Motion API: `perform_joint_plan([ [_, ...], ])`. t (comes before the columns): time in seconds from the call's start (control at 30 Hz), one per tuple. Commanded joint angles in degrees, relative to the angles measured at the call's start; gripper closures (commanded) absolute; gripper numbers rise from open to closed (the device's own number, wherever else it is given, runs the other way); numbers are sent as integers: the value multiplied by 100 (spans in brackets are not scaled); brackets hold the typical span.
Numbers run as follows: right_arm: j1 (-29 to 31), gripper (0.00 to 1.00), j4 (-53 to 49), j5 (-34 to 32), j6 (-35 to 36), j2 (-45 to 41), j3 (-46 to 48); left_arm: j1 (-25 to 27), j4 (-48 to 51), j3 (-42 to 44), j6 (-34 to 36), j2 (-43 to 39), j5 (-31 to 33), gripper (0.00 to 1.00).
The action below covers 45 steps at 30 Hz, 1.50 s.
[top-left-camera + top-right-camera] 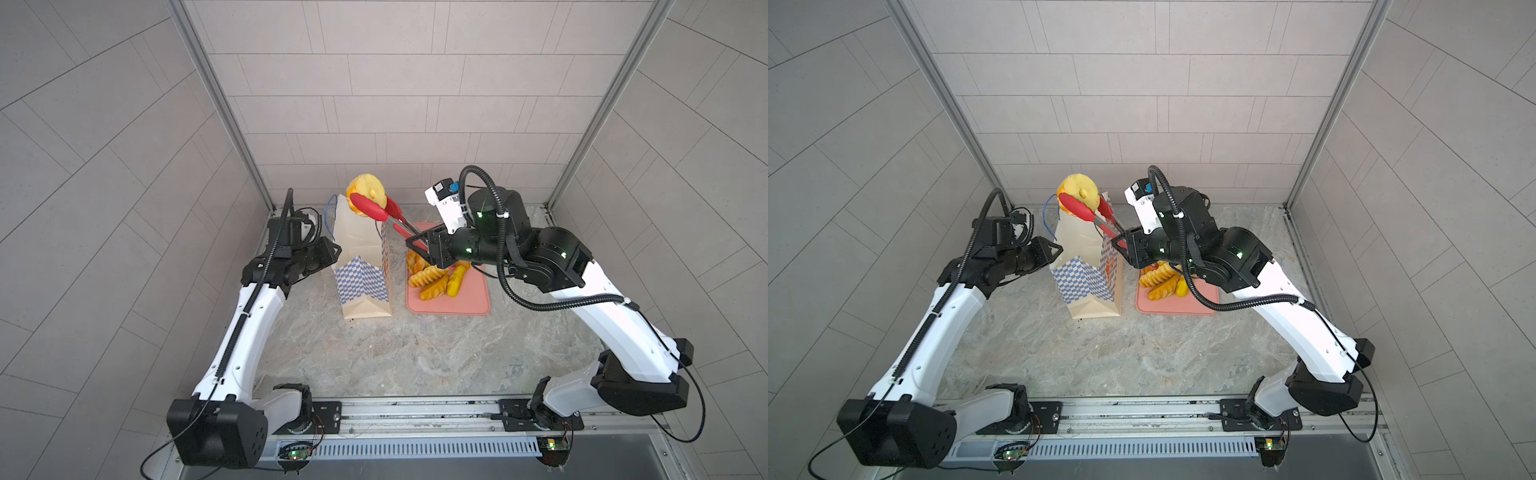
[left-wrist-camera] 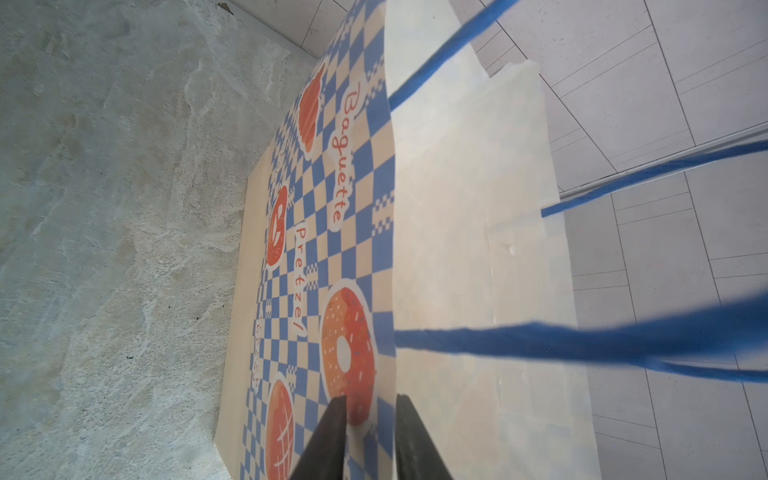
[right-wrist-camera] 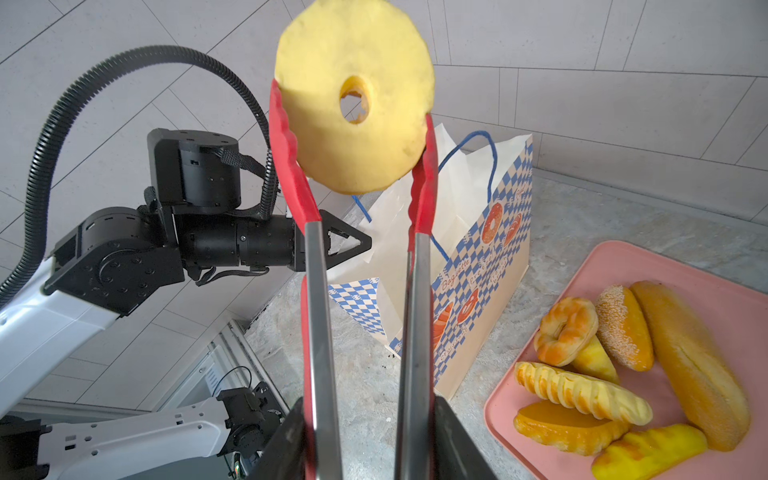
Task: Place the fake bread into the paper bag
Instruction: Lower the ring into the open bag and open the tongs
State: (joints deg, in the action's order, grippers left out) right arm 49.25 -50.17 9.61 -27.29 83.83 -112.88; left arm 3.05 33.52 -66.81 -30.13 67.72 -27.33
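Right claw [image 3: 370, 451] is closed on the steel shanks of the red tongs [image 1: 376, 210]. Its fingers are cut off by the frame edge in the right wrist view. The tongs' red tips pinch the ring doughnut [image 3: 353, 99] by its rim, flat face toward that camera, and the ring's upper edge runs out of frame. In both top views the doughnut hangs raised over the far part of the paper bag [image 1: 361, 266] mouth, not inside it. How high it hangs above the rim cannot be judged. The bag stands upright on the bench [image 1: 415, 353], just beside the pink tray [image 3: 706, 282]. Its interior is only partly visible. Left claw [image 2: 371, 399]: jaws narrowly parted, tips at the bag's printed wall with the paper visible in the gap. Cannot tell whether they touch it, and the finger bases are cropped. The blue cord handles [image 2: 582, 340] are blurred in the left wrist view, which shows no bread. The remaining fake bread [image 3: 582, 390] lies heaped on the tray, including the long loaf [image 3: 690, 361], sesame bun [image 3: 623, 328] and twisted ring [image 3: 565, 326]. One yellow piece is cut by the frame edge, and a wedge is half buried under the ring. In both top views the right arm [image 1: 498, 245] hides the tray's far part and much of the heap.
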Motion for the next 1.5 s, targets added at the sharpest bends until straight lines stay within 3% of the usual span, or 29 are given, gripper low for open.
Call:
perform_joint_plan([
  [0.0, 99, 57, 402, -218, -100, -15, -123, 29, -212, 77, -63, -91, -79, 75],
  [0.67, 322, 58, 596, -407, -262, 229, 442, 29, -344, 204, -198, -118, -132, 79],
  [1.23, 322, 58, -91, -1069, 81, 532, 399, 22, -338, 201, -227, -110, -141, 91],
  [1.47, 322, 49, -138, -1084, 111, 573, 352, 20, -346, 181, -221, -88, -141, 92],
])
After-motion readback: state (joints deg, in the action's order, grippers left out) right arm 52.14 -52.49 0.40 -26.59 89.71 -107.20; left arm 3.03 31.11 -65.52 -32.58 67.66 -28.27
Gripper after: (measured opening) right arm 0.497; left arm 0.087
